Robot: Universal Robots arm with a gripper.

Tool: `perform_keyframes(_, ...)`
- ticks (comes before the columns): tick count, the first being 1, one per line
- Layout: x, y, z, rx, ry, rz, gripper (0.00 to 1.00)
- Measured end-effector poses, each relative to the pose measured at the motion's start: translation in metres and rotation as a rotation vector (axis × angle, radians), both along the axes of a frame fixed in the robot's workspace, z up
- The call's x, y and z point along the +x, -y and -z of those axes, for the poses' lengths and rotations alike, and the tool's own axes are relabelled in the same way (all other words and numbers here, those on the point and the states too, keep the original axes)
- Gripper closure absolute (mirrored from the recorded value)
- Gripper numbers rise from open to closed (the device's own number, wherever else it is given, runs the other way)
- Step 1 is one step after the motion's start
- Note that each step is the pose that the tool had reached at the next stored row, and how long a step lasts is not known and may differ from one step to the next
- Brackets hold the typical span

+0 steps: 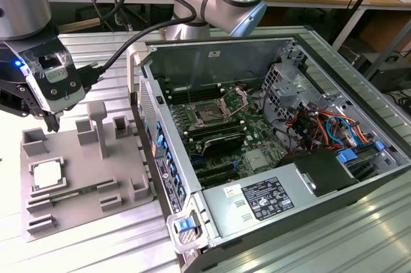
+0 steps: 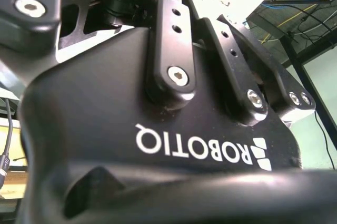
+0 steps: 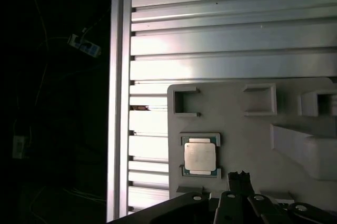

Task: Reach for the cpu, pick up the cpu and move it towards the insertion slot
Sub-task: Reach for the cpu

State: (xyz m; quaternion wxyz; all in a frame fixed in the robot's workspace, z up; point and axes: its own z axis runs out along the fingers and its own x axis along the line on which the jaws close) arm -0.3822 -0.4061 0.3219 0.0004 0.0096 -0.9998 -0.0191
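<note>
The cpu (image 1: 47, 174) lies flat in a square recess of a grey moulded tray (image 1: 96, 170) on the slatted metal table (image 1: 359, 234), at the exterior view's left; nothing touches it; a thin green memory stick (image 1: 67, 190) lies in a groove just beside it.

The gripper (image 1: 52, 122) hangs above the far end of the tray, near the cpu but apart from it, and carries nothing; it is closed.

In the first wrist view the cpu (image 3: 200, 156) sits pale and silver in its recess in the tray (image 3: 237, 124), with the tip of the gripper (image 3: 239, 177) close beside it over the tray; the ribbed table (image 3: 221, 34) runs beyond.

The insertion slot (image 1: 210, 114) is a dark square on the green board inside the open computer case (image 1: 192, 61), well apart from the cpu, toward the exterior view's right; a shiny metal bracket stands next to it.

In the second wrist view the black body of the gripper (image 2: 158, 129) is seen from close up.
</note>
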Motion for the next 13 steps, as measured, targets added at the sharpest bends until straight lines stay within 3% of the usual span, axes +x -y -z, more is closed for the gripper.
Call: perform_keyframes(13,0.0,0.0,0.0029,0.0,0.0,0.0,0.89)
